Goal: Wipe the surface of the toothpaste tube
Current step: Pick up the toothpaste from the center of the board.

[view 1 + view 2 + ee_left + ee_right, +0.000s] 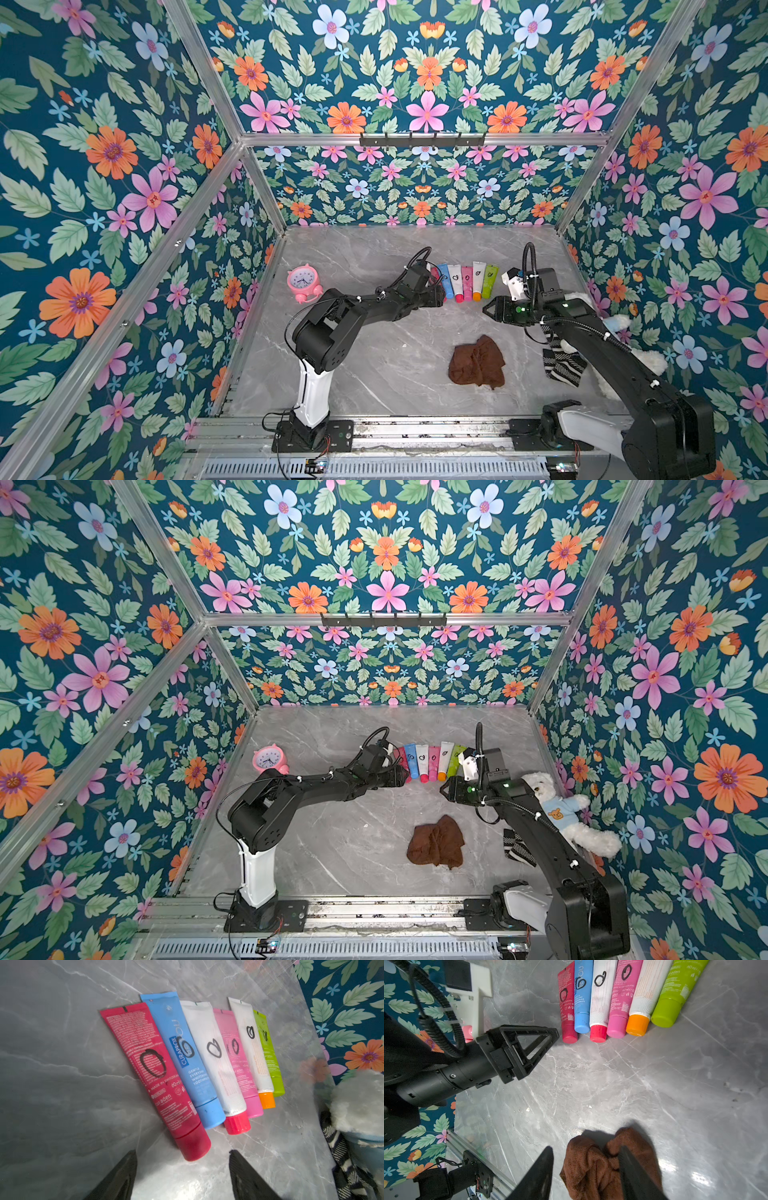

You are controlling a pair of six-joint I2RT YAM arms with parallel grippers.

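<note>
Several toothpaste tubes (pixel 467 282) lie side by side on the marble table, caps toward the arms, each marked with a black scribble. The red tube (pixel 158 1084) is at the left end. My left gripper (pixel 182 1152) hovers open just in front of its cap, touching nothing; in a top view the left gripper (pixel 443 297) covers part of that tube. A crumpled brown cloth (pixel 478 363) lies nearer the front. My right gripper (pixel 586 1149) is open above it and apart from it, the brown cloth (pixel 593 1167) showing between its fingers. In a top view the right gripper (pixel 487 309) hangs right of the tubes' caps.
A pink alarm clock (pixel 303 282) stands at the left. A white teddy bear (pixel 569 812) and a black-and-white striped cloth (pixel 563 365) lie along the right wall, under my right arm. Floral walls close in three sides; a hook rail (pixel 422 140) crosses the back.
</note>
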